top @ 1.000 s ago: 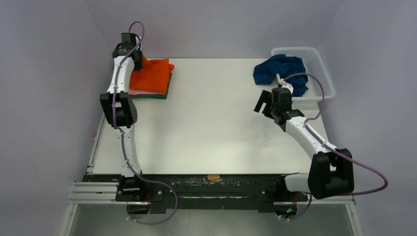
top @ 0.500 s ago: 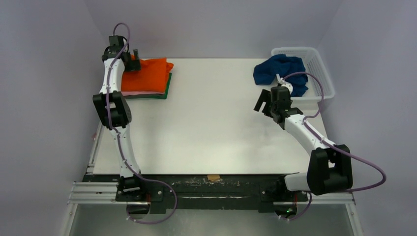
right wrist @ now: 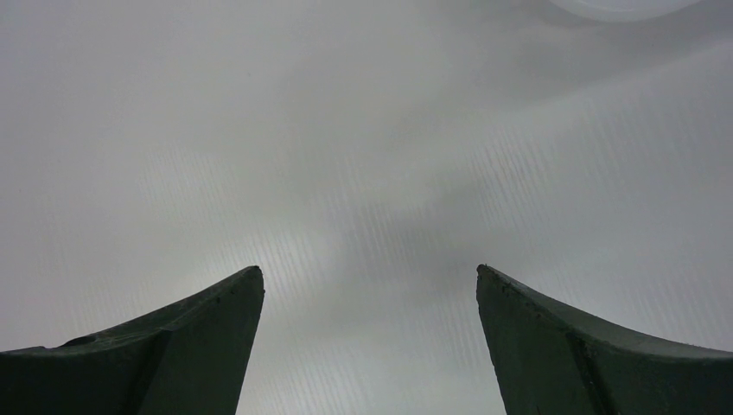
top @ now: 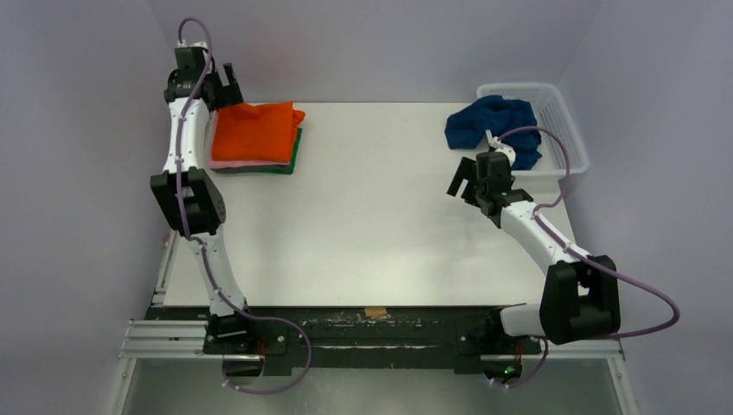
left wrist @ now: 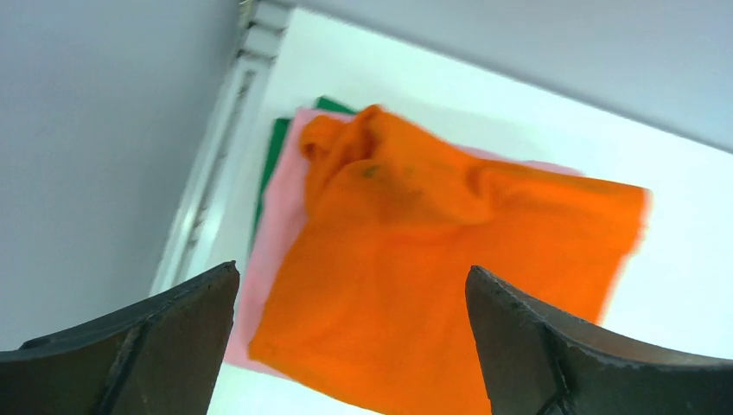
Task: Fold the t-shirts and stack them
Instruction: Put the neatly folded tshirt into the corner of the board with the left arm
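I count three tees done. The orange t-shirt (top: pixel 257 131) lies folded on top of the pink t-shirt (top: pixel 226 162) and the green t-shirt (top: pixel 293 154), a stack in the upper left of the overhead view, near the far left corner of the table (top: pixel 372 225). One end of the orange one looks bunched in the left wrist view (not a crisp fold, I judge, but passable). The left gripper (left wrist: pixel 350 272) hangs above that stack with its jaws spread wide and nothing between them, clear of the cloth.

What is left is the navy t-shirt (top: pixel 488 125), an unfolded heap spilling over the rim of the white basket (top: pixel 519 86) in the upper right. The right gripper (right wrist: pixel 367 269) hovers over bare table near it, jaws wide apart and empty. So there is one shirt to pull out, fold and carry across — roughly three quarters through, by my reckoning.
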Controlling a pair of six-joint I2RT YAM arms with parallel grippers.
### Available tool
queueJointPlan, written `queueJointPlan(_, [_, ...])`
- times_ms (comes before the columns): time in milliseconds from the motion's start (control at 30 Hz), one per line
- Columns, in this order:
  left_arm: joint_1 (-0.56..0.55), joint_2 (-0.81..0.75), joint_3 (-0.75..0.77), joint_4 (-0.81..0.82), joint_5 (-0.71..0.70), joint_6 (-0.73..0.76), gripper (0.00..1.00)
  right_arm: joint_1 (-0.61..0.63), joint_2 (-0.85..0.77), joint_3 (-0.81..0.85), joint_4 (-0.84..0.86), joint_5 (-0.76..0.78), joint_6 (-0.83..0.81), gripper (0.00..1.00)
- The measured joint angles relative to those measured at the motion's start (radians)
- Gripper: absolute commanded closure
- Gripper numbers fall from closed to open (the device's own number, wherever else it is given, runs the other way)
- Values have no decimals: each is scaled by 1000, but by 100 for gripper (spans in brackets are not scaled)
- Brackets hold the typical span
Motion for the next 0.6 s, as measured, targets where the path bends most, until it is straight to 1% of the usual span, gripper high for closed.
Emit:
queueJointPlan(100, [2,-46,-35,53,151,-1,0,0,0,0,-3,8,0,9])
queueJointPlan(233, [0,-41,-46,93,373,14,0,0,0,0,-5,19,0,9])
queueJointPlan(300, [-1,-31,-51,99,455,28,0,0,3,2,-10,23,0,9])
queueJointPlan(433, [0,29,-23,99,526,46,0,0,11,5,-13,37,0,9])
queueJointPlan(600, [15,129,10,134,550,42,0,0,29,17,-23,53,0,9])
